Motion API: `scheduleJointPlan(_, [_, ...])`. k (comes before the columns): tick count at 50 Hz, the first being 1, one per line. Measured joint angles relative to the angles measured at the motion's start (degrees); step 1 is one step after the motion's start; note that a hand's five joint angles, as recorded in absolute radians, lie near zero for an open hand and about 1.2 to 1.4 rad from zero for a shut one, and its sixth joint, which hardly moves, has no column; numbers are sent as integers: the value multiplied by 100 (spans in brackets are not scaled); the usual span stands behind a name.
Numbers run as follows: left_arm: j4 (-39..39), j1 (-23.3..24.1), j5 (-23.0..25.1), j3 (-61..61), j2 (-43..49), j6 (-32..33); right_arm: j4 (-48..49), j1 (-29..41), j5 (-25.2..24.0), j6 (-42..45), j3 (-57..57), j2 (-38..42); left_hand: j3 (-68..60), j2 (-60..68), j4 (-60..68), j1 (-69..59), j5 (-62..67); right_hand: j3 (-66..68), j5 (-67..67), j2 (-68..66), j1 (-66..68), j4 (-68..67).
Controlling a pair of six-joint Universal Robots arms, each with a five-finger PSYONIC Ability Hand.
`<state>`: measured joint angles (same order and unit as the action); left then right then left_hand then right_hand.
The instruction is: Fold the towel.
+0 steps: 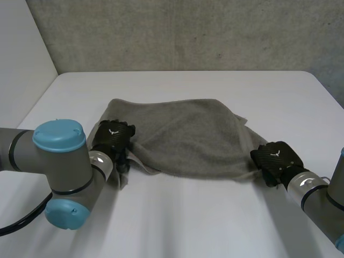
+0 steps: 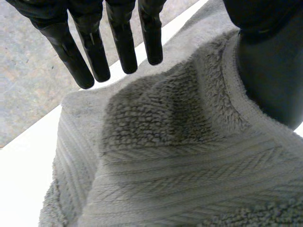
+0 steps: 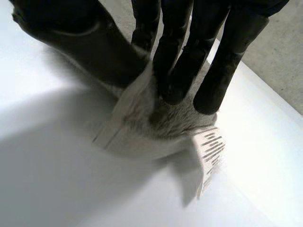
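L robot hand (image 1: 112, 137) fingers straight at towel (image 1: 188, 140) left edge; R robot hand (image 1: 277, 156) pinches right corner; bare counter (image 1: 188, 215) all round.

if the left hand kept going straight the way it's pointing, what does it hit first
Most likely the towel: its raised fold lies just ahead of the left hand. Beyond it shows a strip of white table, but depth is unclear.

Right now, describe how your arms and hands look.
The left arm and right arm are thick grey tubes with round joints. The left one carries light-blue caps. Each wrist has a silvery ring. The left hand and right hand are black, each with a small white mark on its back.
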<state>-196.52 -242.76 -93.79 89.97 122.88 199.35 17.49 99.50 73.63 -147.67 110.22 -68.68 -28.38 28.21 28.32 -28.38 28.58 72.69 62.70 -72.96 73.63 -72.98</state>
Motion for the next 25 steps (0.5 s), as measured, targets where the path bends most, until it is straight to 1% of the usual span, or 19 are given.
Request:
scheduleJointPlan(3, [-3,-41,-44,-10,-12,1,0,-16,2,1,-46,2,-167,143,172,-176,175,382,358,-169,281,-379])
scheduleJointPlan(10, [16,-116,-185,-25,-73,6,-10,-163,-20,-16,-96,-280,-224,211,198,-232,233,383,369,-169,280,-381])
scheduleJointPlan(18, [56,-201,-266,-16,-245,48,-62,-605,-64,-187,-108,-1107,-225,212,198,-232,232,383,370,-169,282,-381])
scheduleJointPlan(22, [81,-255,-268,16,-374,207,-90,-783,-71,-394,-147,-1477,-225,212,198,-232,232,383,369,-169,282,-381])
scheduleJointPlan(25, [101,-307,-270,54,-513,450,-140,-905,-94,-592,-209,-1743,-225,212,198,-232,233,383,370,-169,282,-381])
